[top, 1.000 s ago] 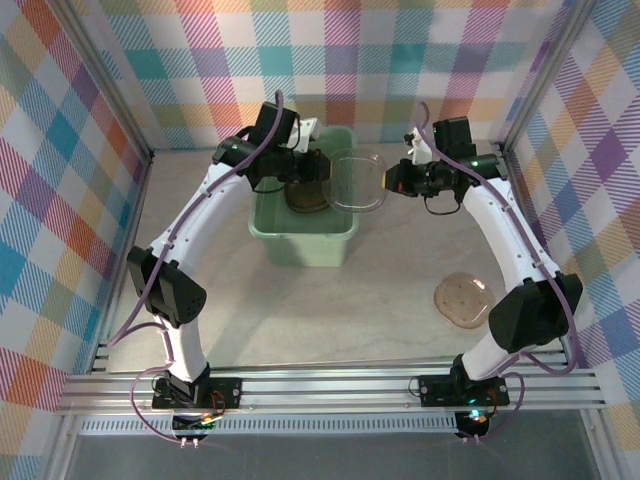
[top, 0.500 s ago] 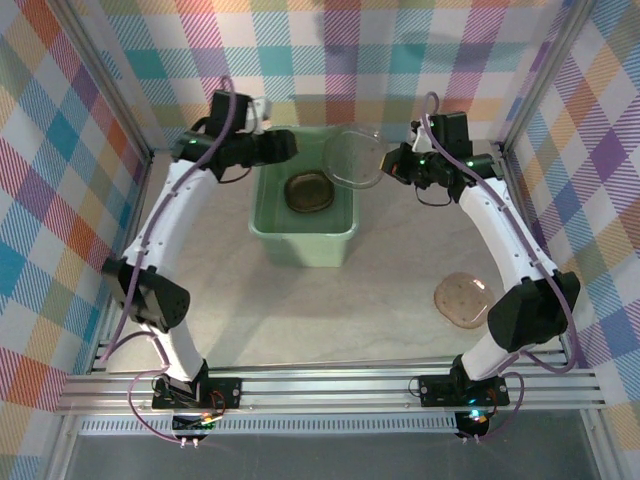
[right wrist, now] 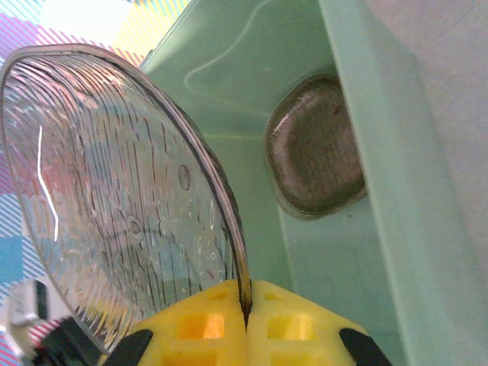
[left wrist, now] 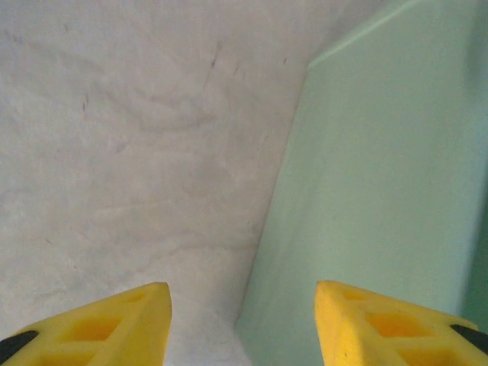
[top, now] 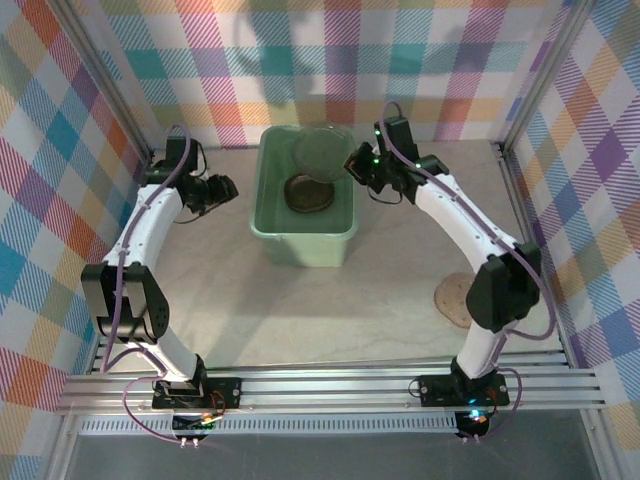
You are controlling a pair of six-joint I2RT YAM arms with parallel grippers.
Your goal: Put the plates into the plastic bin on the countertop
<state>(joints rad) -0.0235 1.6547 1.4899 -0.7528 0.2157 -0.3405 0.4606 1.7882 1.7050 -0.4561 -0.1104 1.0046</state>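
Right gripper (right wrist: 245, 313) is pinching a plate (right wrist: 122, 191) by its rim, holding it tilted on edge over the bin (right wrist: 358, 114), above the stack (right wrist: 316, 145) on the bin's floor. Doing this well likely means levelling and lowering the plate onto the stack before letting go. Its arm is arching in from the bin's right. Left gripper (left wrist: 242, 305) is hanging spread and empty just left of the bin. A loose plate (top: 452, 298) is lying well right of the bin.

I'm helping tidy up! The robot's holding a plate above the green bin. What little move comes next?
Probably lower it slightly and let go: the right gripper pinches the held plate by its rim over the plastic bin, with plates lying inside.
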